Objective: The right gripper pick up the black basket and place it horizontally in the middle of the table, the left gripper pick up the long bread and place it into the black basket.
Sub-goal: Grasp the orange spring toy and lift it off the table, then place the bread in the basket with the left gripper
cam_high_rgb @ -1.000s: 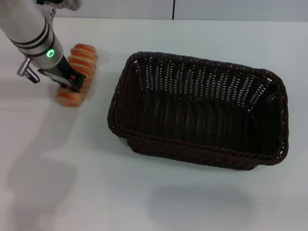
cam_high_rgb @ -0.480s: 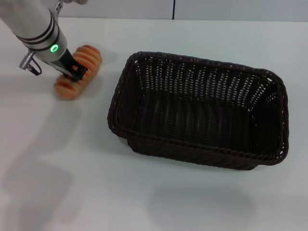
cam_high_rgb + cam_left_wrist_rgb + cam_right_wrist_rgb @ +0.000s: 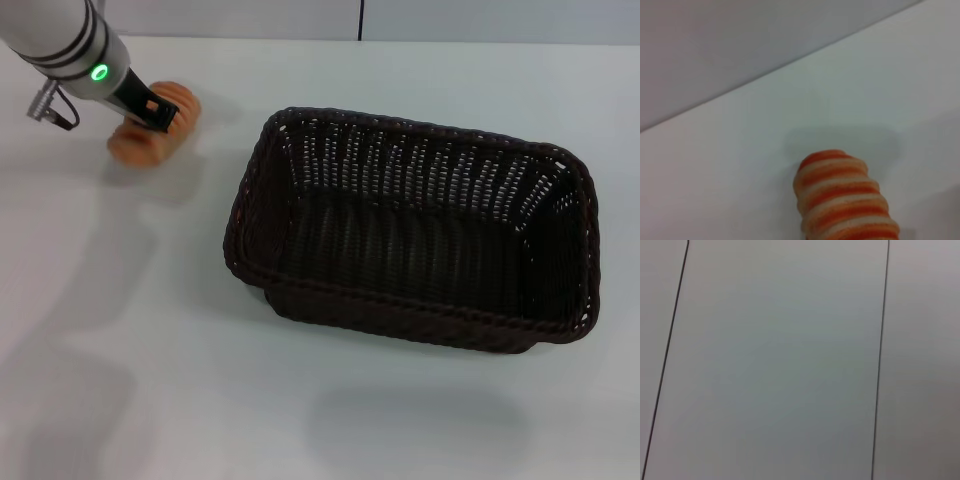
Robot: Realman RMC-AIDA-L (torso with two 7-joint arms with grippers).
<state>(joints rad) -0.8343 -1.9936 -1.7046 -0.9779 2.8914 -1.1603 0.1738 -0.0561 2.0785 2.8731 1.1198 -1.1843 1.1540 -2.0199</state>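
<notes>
The black basket (image 3: pixel 415 230) lies lengthwise across the middle of the white table (image 3: pixel 200 380), open side up and empty. The long bread (image 3: pixel 152 126) is at the far left, held clear of the table with its shadow beneath. My left gripper (image 3: pixel 155 113) is shut on the long bread across its middle. In the left wrist view the ribbed orange-tan loaf (image 3: pixel 842 200) hangs above the tabletop. My right gripper is out of view; its wrist view shows only a pale panelled wall.
The table's far edge meets a grey wall (image 3: pixel 400 15). The basket's braided rim (image 3: pixel 250 190) stands to the right of the held bread.
My left gripper has lifted the long bread off the table and carried it up and toward the far left. The basket has not moved.
</notes>
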